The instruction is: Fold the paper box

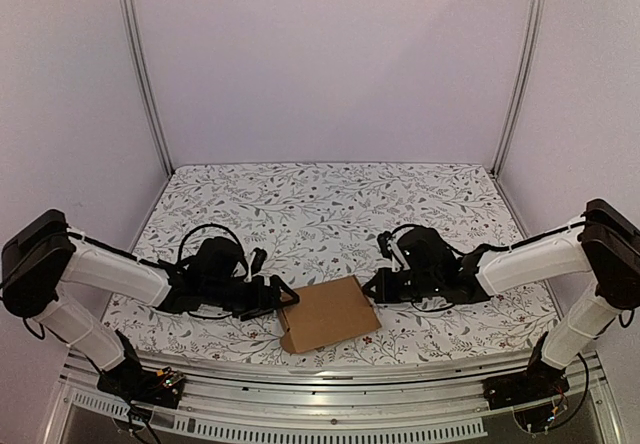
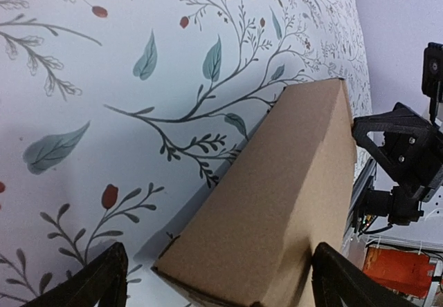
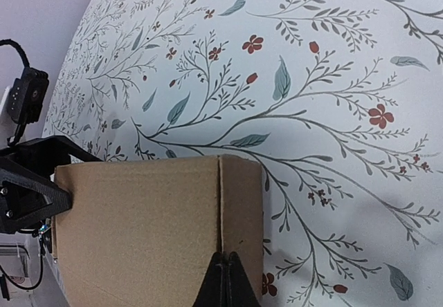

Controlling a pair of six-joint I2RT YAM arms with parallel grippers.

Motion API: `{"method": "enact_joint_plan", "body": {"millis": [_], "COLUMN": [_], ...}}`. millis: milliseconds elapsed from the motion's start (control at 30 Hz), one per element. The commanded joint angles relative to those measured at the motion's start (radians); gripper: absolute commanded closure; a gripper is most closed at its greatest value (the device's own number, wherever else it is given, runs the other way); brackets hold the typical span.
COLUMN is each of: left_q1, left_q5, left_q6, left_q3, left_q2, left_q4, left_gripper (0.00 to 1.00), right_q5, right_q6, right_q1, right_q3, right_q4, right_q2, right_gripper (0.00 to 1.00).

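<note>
The paper box [image 1: 329, 314] is a closed brown carton lying flat on the floral cloth near the front edge, between the two grippers. My left gripper [image 1: 284, 295] is at its left end. In the left wrist view this gripper [image 2: 218, 252] is open, with the box [image 2: 277, 203] between its two wide-apart fingers [image 2: 104, 283]. My right gripper [image 1: 375, 286] is at the box's right end. In the right wrist view it [image 3: 223, 257] is shut, with its tips resting on the box [image 3: 138, 224] at a seam near the end flap.
The floral tablecloth [image 1: 320, 204] covers the table. An aluminium rail [image 1: 330, 374] runs along the front edge just in front of the box. White walls and upright frame posts [image 1: 145, 74] enclose the back and sides.
</note>
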Motion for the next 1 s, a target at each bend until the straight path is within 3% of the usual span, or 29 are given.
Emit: {"method": "enact_joint_plan", "body": {"millis": [0, 567, 833, 967], "left_q1": [0.01, 0.01, 0.009, 0.007], "left_q5": [0.079, 0.181, 0.224, 0.244], "left_q6": [-0.09, -0.329, -0.443, -0.512], "left_q3": [-0.039, -0.146, -0.182, -0.203], "left_q2": [0.025, 0.069, 0.185, 0.282], "left_q4": [0.112, 0.439, 0.699, 0.877], "left_gripper": [0.11, 0.12, 0.27, 0.4], "right_q5": [0.028, 0.041, 0.047, 0.052], "right_q6": [-0.002, 0.007, 0.009, 0.01], "right_q1": [-0.004, -0.002, 0.0, 0.004], "right_q3": [-0.049, -0.068, -0.073, -0.074], "right_q4": [-0.127, -0.129, -0.127, -0.127], "right_q2": [0.006, -0.032, -0.04, -0.038], "right_gripper": [1.0, 1.0, 1.0, 1.0]}}
